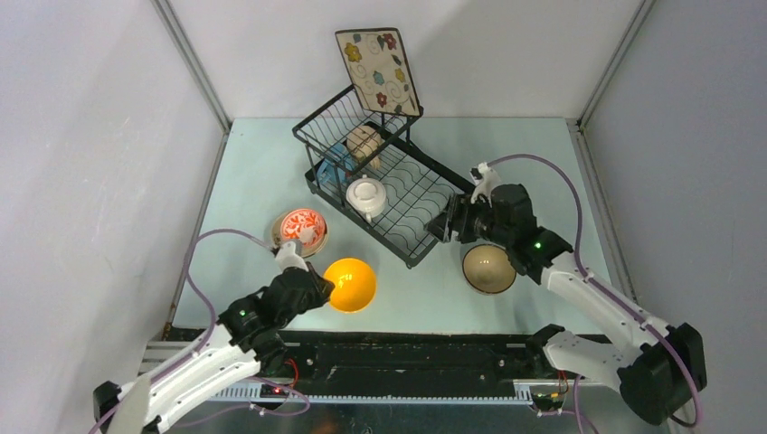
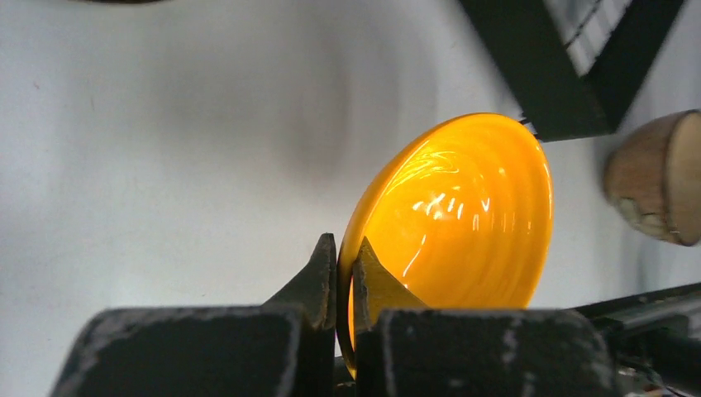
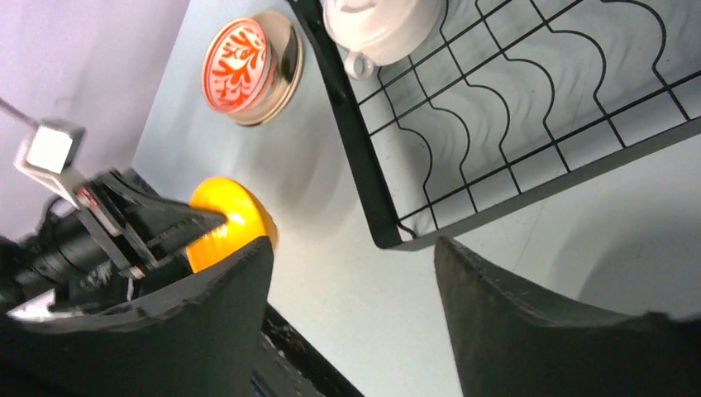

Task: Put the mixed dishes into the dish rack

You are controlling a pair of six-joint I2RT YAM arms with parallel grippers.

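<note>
The left end effector [image 2: 343,258], clamped on the rim of the orange-yellow bowl [image 2: 463,215], holds the glossy dish upright at about 7 o'clock of the dish rack [image 1: 418,206] in the overhead view. Whether the bowl is off the bench [image 1: 425,298] cannot be told. The right end effector [image 3: 354,248], fingers apart and empty, hovers at the rack's 4 o'clock corner, above the tan bowl [image 1: 488,268].

A pinch this thin on a slick rim may let the bowl swing. The sound course looks to be a slow lift above the rack's wire edge, then travel toward 1 o'clock. It should end in the bare wavy slots at 4 o'clock of the white two-handled bowl [image 1: 366,197], clear of the waiting right arm. The red-patterned bowl [image 1: 300,231] sits at 10 o'clock of the held one.
</note>
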